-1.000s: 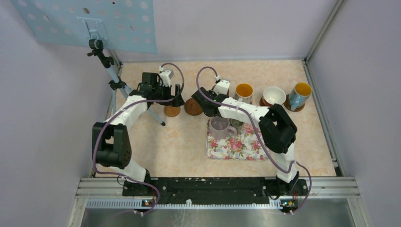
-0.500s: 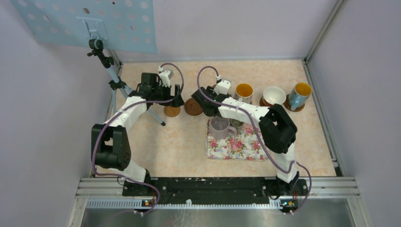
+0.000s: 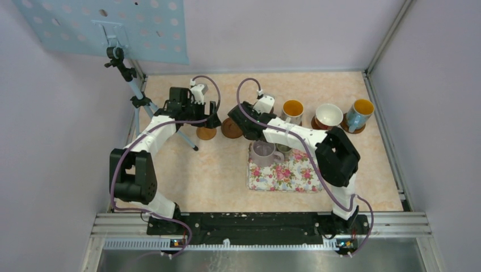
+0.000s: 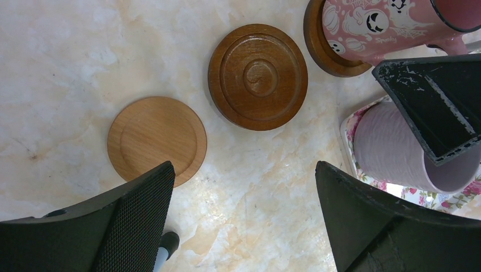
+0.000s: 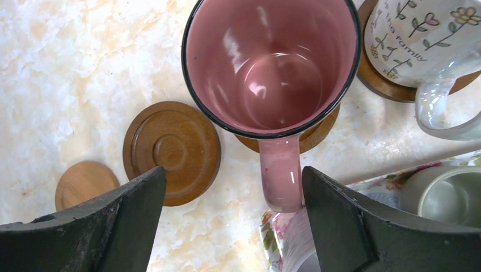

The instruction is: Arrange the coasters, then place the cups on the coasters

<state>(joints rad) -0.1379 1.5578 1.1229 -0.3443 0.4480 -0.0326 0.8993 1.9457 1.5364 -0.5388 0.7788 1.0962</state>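
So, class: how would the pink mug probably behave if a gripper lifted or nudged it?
The pink mug looks glossy, so probably slippery and breakable. Tall and perched on a coaster, it might tip if pushed sideways. Its handle likely gives the surest hold.

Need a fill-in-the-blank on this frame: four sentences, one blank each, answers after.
The pink cup stands on a ____.
Exactly ____ coasters carry no cup: the dark coaster and the light coaster.
The lavender cup and the grey-green cup sit on the ____ tray.
The right gripper, over the pink cup, has its jaws ____.
Missing words: coaster; two; floral; open.
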